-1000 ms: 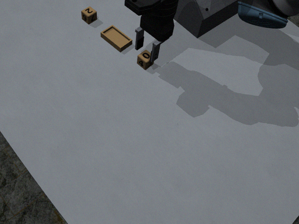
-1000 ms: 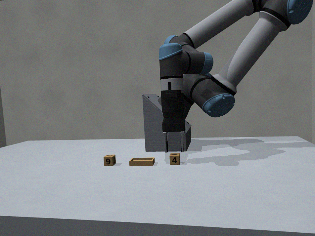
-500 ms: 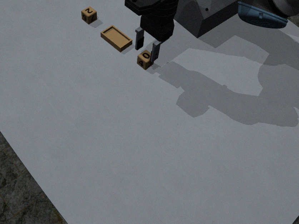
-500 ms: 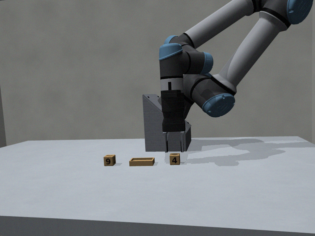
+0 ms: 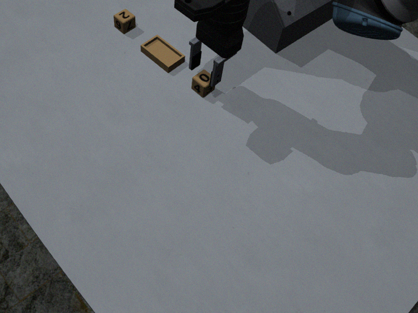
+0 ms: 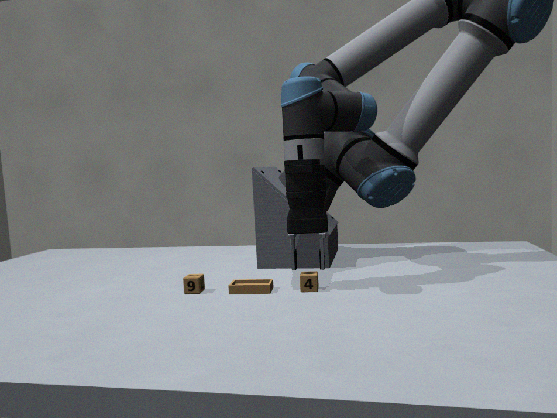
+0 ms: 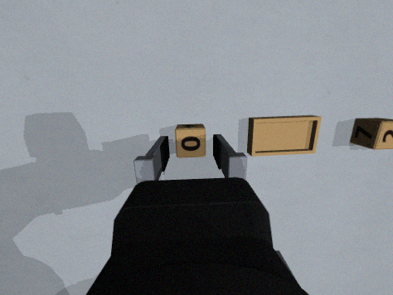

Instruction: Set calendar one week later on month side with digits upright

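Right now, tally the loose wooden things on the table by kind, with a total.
Light-brown wooden cubes with black digits: 2
Light-brown rectangular wooden tray: 1
Total: 3

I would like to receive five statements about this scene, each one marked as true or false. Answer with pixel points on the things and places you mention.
1. The tray (image 5: 162,52) (image 6: 250,290) (image 7: 282,137) holds both cubes. False: both cubes stand outside it, on the table.
2. The cube with 0 on top (image 5: 203,83) (image 6: 309,281) (image 7: 191,141) shows a 4 on one side. True.
3. The pincer (image 5: 205,71) (image 6: 308,268) (image 7: 191,145) is open. True.
4. The cube with 2 on top (image 5: 124,21) (image 6: 193,284) (image 7: 371,133) is nearer the pincer than the tray is. False: the tray is nearer.
5. The tray lies between the two cubes. True.
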`<state>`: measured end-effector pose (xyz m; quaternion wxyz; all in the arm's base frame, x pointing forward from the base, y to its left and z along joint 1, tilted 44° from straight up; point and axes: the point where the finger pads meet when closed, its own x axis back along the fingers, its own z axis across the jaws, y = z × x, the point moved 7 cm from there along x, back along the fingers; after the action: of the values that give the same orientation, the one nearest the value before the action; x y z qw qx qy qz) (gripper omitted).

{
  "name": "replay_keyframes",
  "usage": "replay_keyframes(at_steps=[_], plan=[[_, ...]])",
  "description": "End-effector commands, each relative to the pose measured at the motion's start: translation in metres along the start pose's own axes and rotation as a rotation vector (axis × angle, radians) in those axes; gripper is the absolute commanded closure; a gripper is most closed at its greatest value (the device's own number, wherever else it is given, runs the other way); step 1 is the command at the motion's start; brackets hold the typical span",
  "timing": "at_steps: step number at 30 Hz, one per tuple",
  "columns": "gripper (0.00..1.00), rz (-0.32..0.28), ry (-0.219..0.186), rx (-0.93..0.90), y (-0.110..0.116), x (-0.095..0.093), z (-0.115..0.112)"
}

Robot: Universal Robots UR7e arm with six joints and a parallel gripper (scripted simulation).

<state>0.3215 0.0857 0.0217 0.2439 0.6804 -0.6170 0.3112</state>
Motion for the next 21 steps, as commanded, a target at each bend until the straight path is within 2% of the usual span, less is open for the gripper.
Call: replay_keyframes(at_steps=[1, 10, 21], plan=[[0.1, -0.001, -0.001, 0.001, 0.001, -0.001, -0.001], [0.1, -0.001, -0.001, 0.0, 0.001, -0.001, -0.001], [0.1, -0.003, -0.004, -0.001, 0.002, -0.012, -0.002]])
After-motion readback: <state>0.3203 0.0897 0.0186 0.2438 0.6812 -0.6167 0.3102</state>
